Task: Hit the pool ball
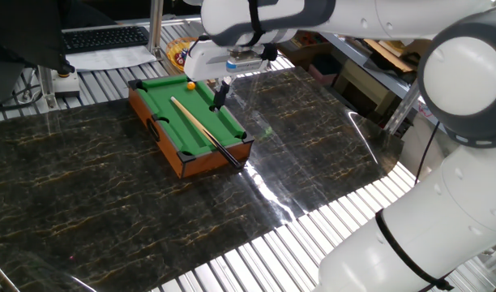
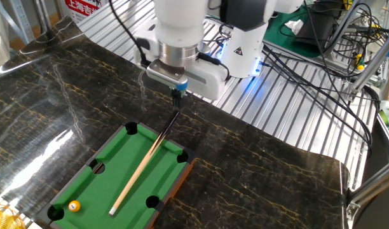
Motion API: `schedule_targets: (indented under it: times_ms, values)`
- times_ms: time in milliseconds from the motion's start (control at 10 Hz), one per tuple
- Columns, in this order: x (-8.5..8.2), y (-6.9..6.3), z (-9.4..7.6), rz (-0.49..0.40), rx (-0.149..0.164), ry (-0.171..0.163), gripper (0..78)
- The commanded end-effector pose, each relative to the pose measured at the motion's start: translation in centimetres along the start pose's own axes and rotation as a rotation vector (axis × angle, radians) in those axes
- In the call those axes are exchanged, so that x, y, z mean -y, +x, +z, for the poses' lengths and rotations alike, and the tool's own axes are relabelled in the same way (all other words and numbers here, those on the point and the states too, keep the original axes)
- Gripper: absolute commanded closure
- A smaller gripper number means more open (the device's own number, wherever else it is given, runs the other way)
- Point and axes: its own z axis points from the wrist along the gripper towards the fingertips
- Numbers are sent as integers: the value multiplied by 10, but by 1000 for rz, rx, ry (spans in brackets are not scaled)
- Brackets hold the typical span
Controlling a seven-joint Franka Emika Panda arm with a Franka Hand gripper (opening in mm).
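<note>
Gripper [image 1: 220, 93] in one fixed view hangs over the right rail of a small pool table [image 1: 151, 122], which sits toward the far left part of the dark marbled bench [image 1: 94, 211]. Its dark fingers look close together, but whether they pinch anything cannot be told from this side. A wooden cue stick [image 1: 195, 122] lies slantwise on the green felt, its dark butt end jutting over the near right corner of the pool table. The pool ball [image 1: 190, 84], small and orange, rests on the felt by the far end rail, close to the far corner, apart from the cue's tip.

From the other fixed view the gripper [image 2: 177, 97] points straight down just beyond the pool table [image 2: 172, 191], above the dark end of the cue stick [image 2: 140, 175]. The fingers appear nearly closed; contact with the cue cannot be made out. The pool ball [image 2: 74, 205] sits near the lower left corner of the felt, a little aside from the cue's pale tip.
</note>
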Motion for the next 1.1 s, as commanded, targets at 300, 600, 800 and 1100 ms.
schedule_targets:
  times_ms: [300,600,800,1100]
  values:
    - [2,-3,-2,-45,-33,-47,776]
    - [4,-4,5,-68,-28,30,776]
    - [8,-6,12,-72,-22,75,776]
    - [13,-7,20,-75,-17,75,776]
